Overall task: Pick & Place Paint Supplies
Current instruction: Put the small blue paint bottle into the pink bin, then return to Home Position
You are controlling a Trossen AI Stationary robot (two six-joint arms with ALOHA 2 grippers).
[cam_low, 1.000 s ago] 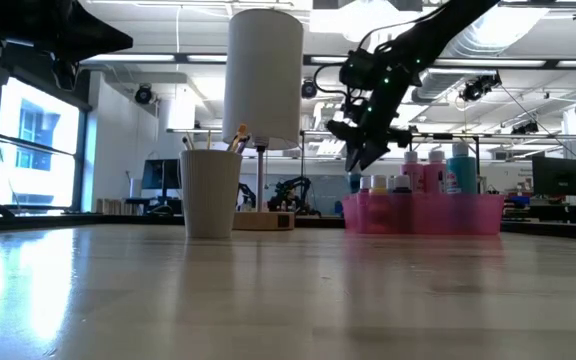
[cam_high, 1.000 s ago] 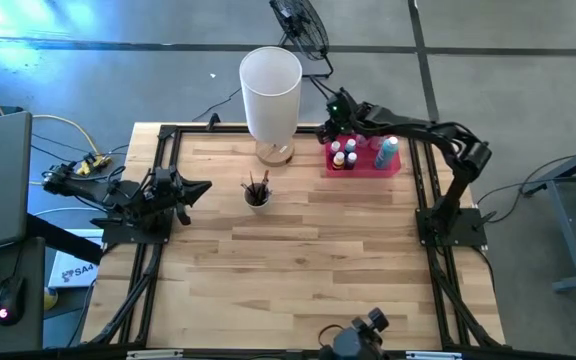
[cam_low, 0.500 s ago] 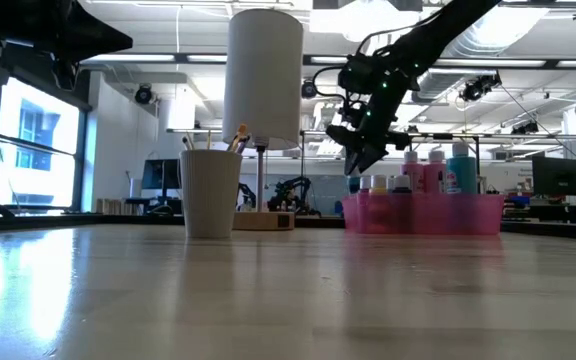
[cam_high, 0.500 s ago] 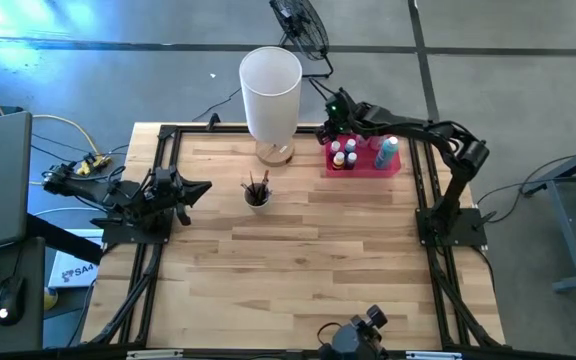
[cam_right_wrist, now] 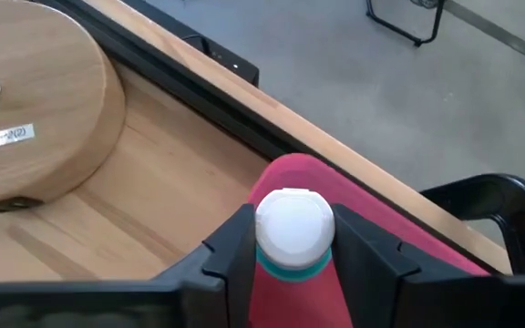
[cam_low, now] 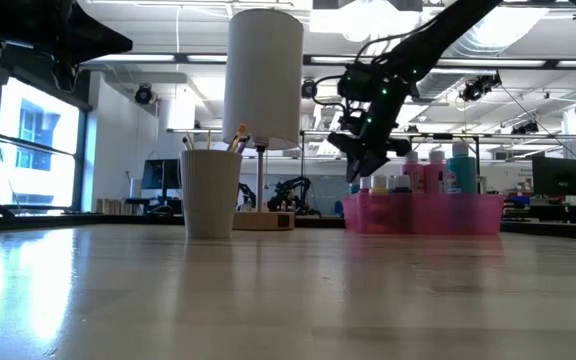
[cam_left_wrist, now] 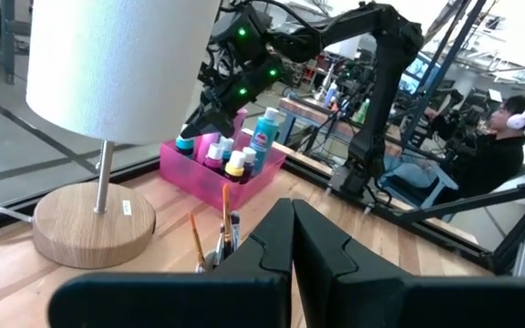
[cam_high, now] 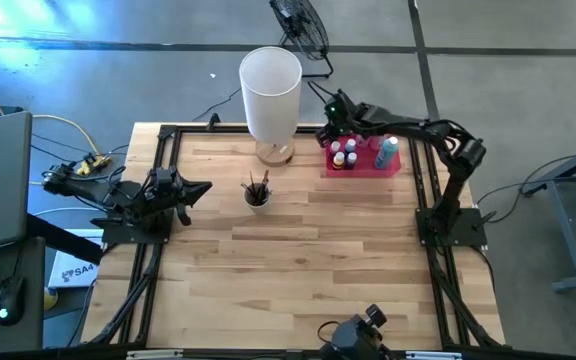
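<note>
Wooden worktop (cam_high: 298, 260), pale planks inside a black frame. At the far edge stands a lamp (cam_high: 271, 92) with a tall white cylinder shade on a round wooden base (cam_right_wrist: 25, 118).

Pink rectangular tray (cam_high: 363, 166) sits at the far right of the worktop, just beside the right rail. It carries the paint bottles — a taller teal one (cam_high: 386, 152) and a pink one (cam_low: 431, 172) toward its right end, tiny ones with white caps (cam_left_wrist: 235, 164) crowded toward its left.

White cup (cam_low: 210, 193) stands near the lamp base, left of the tray and well apart from it; thin dark-handled paintbrushes (cam_high: 257, 186) stick up out of it, tips fanned.

Right claw (cam_high: 334, 128) hangs over the tray's far left corner. Its wrist view shows the two fingers parted over a small bottle (cam_right_wrist: 293, 235) — rounded white cap, a teal band just under it — standing in the pink tray.

Left claw (cam_high: 200, 187) is held up at the worktop's left edge, pointing toward the cup, fingers together.
</note>
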